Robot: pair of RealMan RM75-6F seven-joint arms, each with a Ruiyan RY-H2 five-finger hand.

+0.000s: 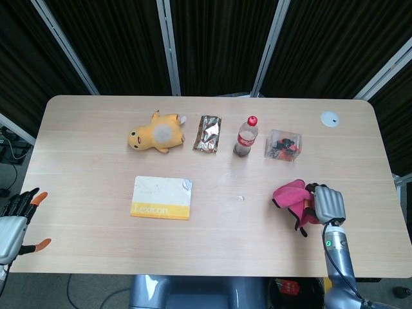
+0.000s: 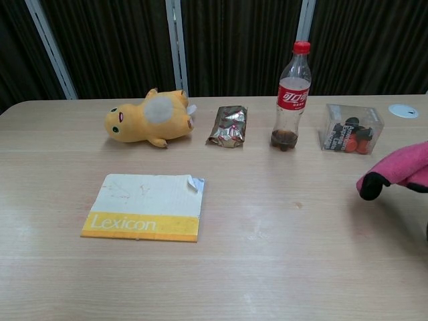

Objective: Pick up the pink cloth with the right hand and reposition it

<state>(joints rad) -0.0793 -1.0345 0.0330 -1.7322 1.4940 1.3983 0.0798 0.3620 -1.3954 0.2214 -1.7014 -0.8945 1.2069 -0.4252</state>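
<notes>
The pink cloth (image 1: pixel 291 196) with its dark trim hangs bunched in my right hand (image 1: pixel 327 203), lifted off the table near the right front. In the chest view only the cloth (image 2: pixel 401 170) shows at the right edge, raised above the tabletop; the hand itself is out of that frame. My left hand (image 1: pixel 14 221) hovers off the table's left front corner with fingers spread and nothing in it.
Along the back stand a yellow plush toy (image 1: pixel 156 134), a foil snack packet (image 1: pixel 208 133), a cola bottle (image 1: pixel 245 136) and a clear box of small parts (image 1: pixel 285 145). A Lexicon book (image 1: pixel 162 197) lies mid-table. A white disc (image 1: pixel 330 118) sits back right.
</notes>
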